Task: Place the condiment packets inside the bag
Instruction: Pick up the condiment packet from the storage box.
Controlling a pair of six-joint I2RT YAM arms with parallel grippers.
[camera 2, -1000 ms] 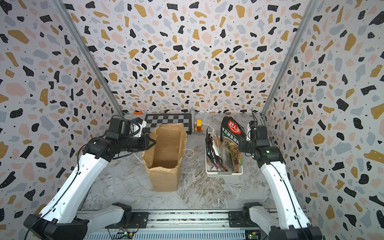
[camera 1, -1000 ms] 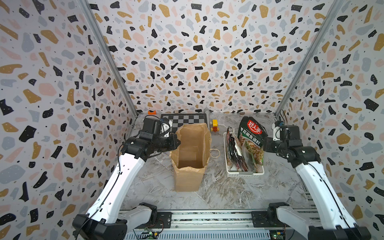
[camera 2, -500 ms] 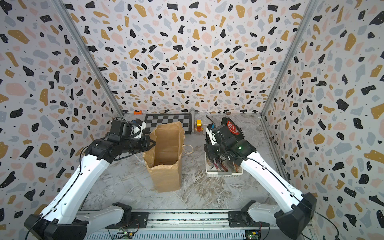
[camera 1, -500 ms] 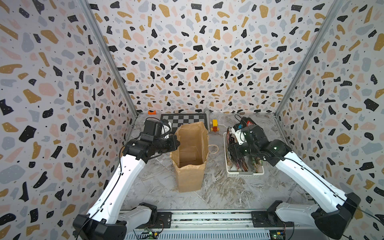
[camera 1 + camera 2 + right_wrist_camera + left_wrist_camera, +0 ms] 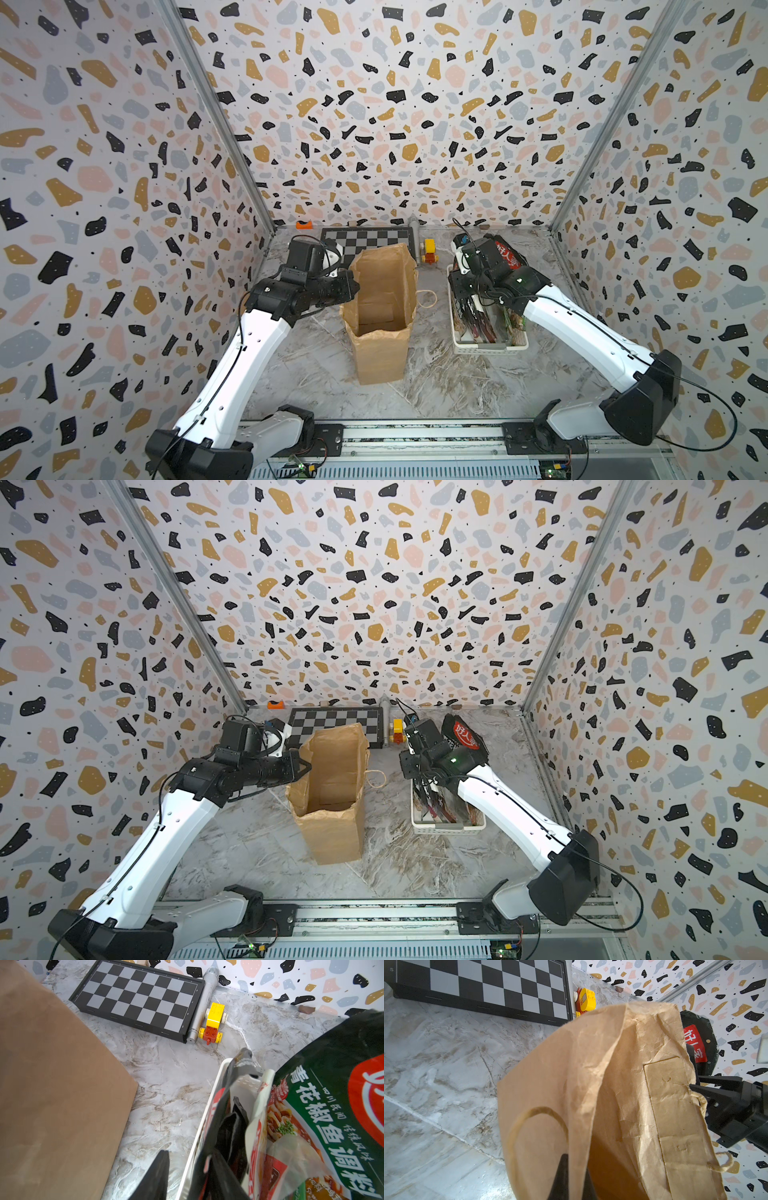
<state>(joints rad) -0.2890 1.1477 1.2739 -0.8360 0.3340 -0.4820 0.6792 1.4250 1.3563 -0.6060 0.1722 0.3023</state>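
The brown paper bag (image 5: 382, 299) (image 5: 332, 771) stands open in the middle of the table. My left gripper (image 5: 351, 286) (image 5: 575, 1180) is shut on the bag's left rim, with the paper wall pinched between its fingers. Condiment packets stand on edge in the white basket (image 5: 490, 347) (image 5: 207, 1115): a dark-green one with a red logo (image 5: 505, 257) (image 5: 332, 1105), a black-red one (image 5: 222, 1118) and a cream-red one (image 5: 257, 1126). My right gripper (image 5: 459, 291) (image 5: 187, 1178) hangs over the basket's left side. Its jaws are apart, astride the basket wall and the black-red packet.
A chessboard (image 5: 365, 241), a silver cylinder (image 5: 413, 237) and a yellow-red toy car (image 5: 429, 251) lie by the back wall, with a small orange object (image 5: 304, 225) in the far left corner. The bag's cord handle (image 5: 426, 297) sticks out in the air toward the basket.
My right arm swung in from the right wall and dropped over the basket's left side, and its jaws have narrowed. The left arm and the bag have stayed put.
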